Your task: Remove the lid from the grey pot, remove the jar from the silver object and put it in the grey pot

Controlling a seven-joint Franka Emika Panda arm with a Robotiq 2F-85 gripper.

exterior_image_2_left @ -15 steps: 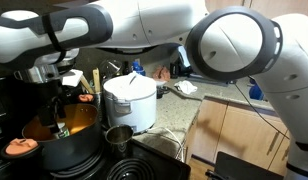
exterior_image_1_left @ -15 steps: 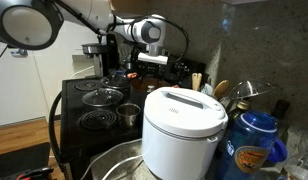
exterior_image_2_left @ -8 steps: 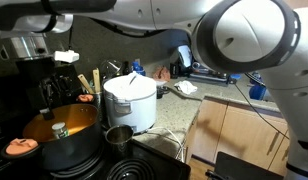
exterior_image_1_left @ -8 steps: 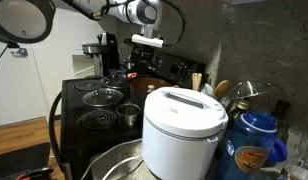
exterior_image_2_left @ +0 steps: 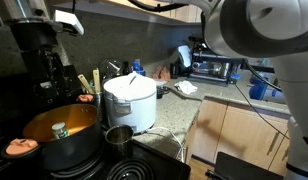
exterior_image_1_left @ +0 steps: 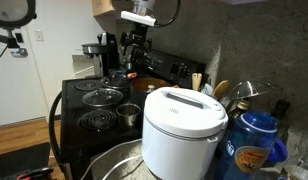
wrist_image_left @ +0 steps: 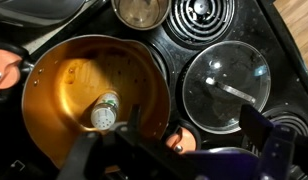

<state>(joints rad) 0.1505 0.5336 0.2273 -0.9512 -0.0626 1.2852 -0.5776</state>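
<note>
The grey pot (wrist_image_left: 54,70) has an orange-brown inside; it also shows in both exterior views (exterior_image_2_left: 39,128) (exterior_image_1_left: 146,86). The jar (wrist_image_left: 104,110) lies inside it, also seen in an exterior view (exterior_image_2_left: 60,129). The glass lid (wrist_image_left: 226,88) lies flat on a burner beside the pot. The small shiny steel pot (wrist_image_left: 141,10) (exterior_image_2_left: 118,136) (exterior_image_1_left: 128,115) stands empty next to them. My gripper (wrist_image_left: 179,158) (exterior_image_2_left: 54,72) (exterior_image_1_left: 134,48) hangs well above the pot, open and empty.
A big white rice cooker (exterior_image_1_left: 182,125) (exterior_image_2_left: 129,100) stands beside the stove, with a blue bottle (exterior_image_1_left: 256,145) near it. Orange grips cover the pot's handles. A coffee maker (exterior_image_1_left: 92,55) stands behind.
My gripper has risen up and sideways from inside the grey pot. The jar stays behind in the pot.
</note>
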